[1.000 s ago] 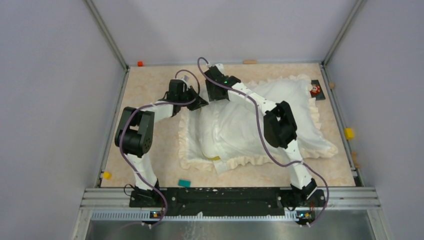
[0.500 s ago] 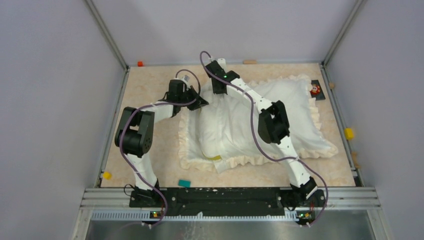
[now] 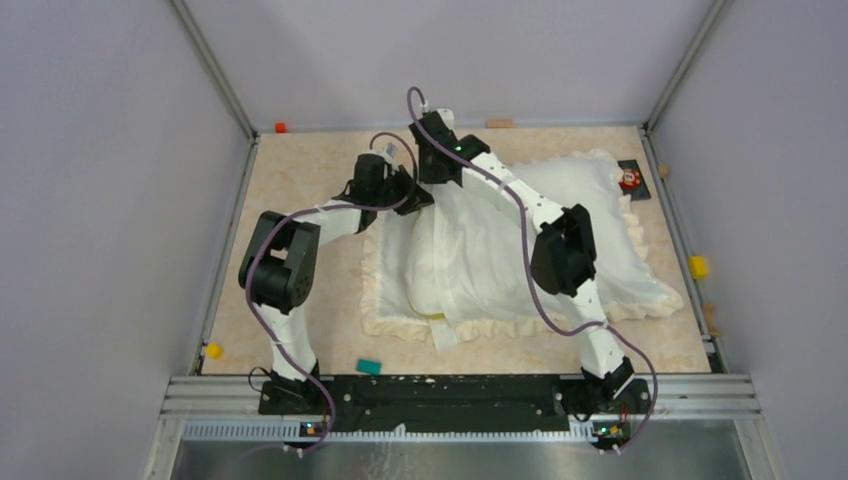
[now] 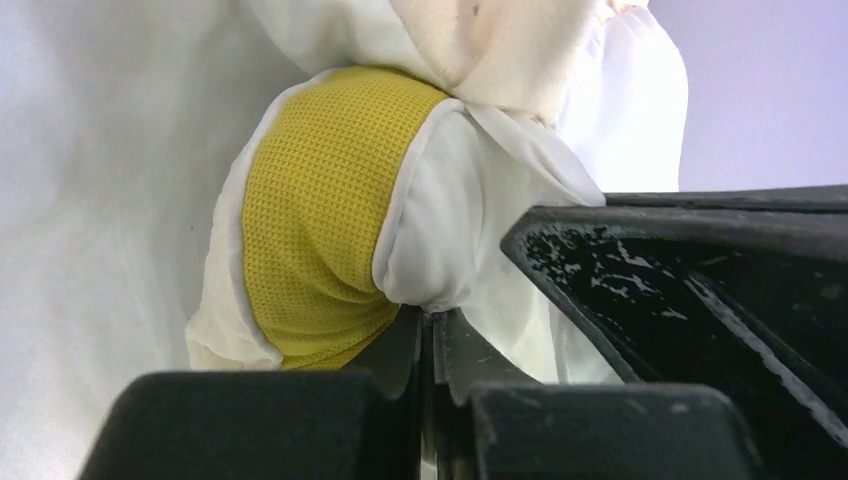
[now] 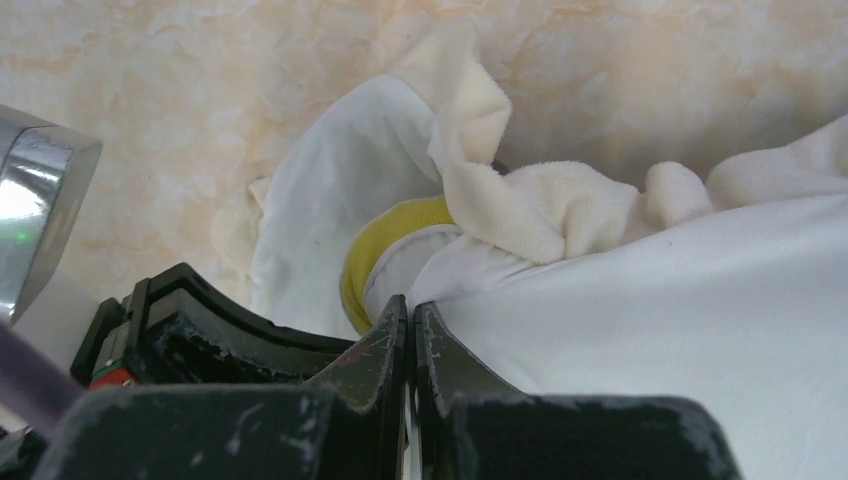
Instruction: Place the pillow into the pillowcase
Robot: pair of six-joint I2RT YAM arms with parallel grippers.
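At the far-left corner, left claw (image 4: 432, 322) clamps the pillow (image 4: 320, 210) to steady it; right claw (image 5: 410, 312) pinches what I take for the pillowcase (image 5: 530, 210) hem, to draw it over.

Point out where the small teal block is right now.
In the top view, the small teal block lies on the table at its near edge, left of centre, just before the near-left frilly corner of the pillowcase and right of the left arm's base.
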